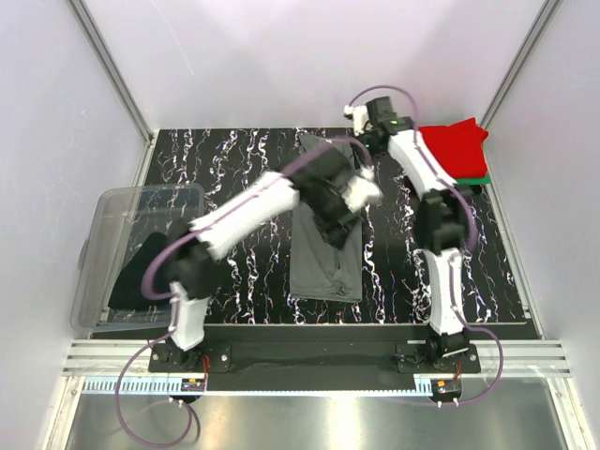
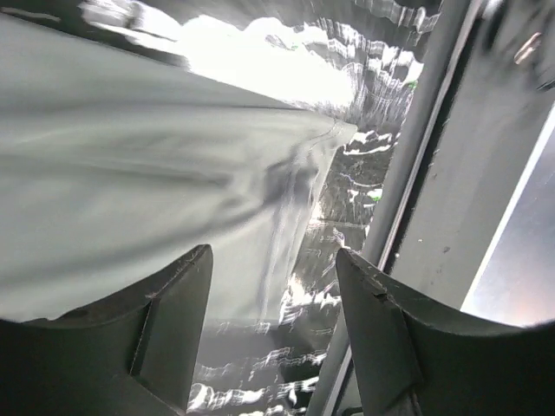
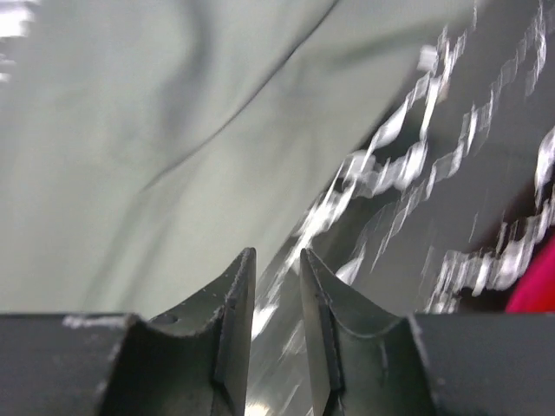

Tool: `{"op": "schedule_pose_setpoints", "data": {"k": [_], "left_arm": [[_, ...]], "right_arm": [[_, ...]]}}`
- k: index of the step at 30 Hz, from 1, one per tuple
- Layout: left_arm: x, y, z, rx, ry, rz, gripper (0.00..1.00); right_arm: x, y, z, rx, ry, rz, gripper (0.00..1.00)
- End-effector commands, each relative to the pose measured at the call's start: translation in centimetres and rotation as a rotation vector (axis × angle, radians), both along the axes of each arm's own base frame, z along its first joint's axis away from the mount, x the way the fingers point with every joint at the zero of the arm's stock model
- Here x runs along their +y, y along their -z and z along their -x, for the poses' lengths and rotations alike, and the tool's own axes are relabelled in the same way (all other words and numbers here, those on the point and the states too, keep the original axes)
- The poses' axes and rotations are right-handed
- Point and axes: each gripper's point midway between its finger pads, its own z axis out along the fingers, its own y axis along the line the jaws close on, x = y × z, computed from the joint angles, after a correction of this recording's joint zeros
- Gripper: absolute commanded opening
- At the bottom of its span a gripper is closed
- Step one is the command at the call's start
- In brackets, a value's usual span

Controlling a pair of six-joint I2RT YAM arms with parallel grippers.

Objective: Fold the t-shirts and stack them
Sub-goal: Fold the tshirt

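- The clear plastic tub [image 1: 103, 202] sits at the left edge of the table [image 1: 234, 281], with the black t-shirts [image 1: 141, 277] lying inside it, still to be folded.
- The left gripper [image 2: 273, 260] hangs with its jaws wide apart and nothing between them, well above the middle of the grey shirt.
- The dark grey t-shirt [image 1: 326, 262] lies mid-table as a narrow strip.
  - Its long axis runs from the near edge toward the far wall, leaning slightly left at the far end.
  - The near end is broad and square-cut, while the far end is narrower and partly hidden under the arms.
  - Which end carries the collar cannot be told.
- The likely step is the cross fold. Each gripper would do well to pinch one far corner, with both layers caught, lift evenly, and carry that end toward the near end so the edges meet squarely.
- The right gripper [image 3: 276, 256] has its jaws almost together, with a thin gap showing table and no cloth in it, beside the shirt's right edge.
- The red t-shirt [image 1: 452, 145] rests folded on the green t-shirt [image 1: 476, 178] in the far right corner, where the grey one probably belongs next.
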Motion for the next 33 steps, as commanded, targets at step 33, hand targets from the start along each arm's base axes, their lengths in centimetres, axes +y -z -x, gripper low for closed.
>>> {"op": "schedule_pose_setpoints", "data": {"k": [33], "left_arm": [[13.1,10.1,5.1,0.773,-0.99,-0.062,0.59]], "right_arm": [[2.4,4.8,38.3,0.954,0.516,-0.433,0.45]]}}
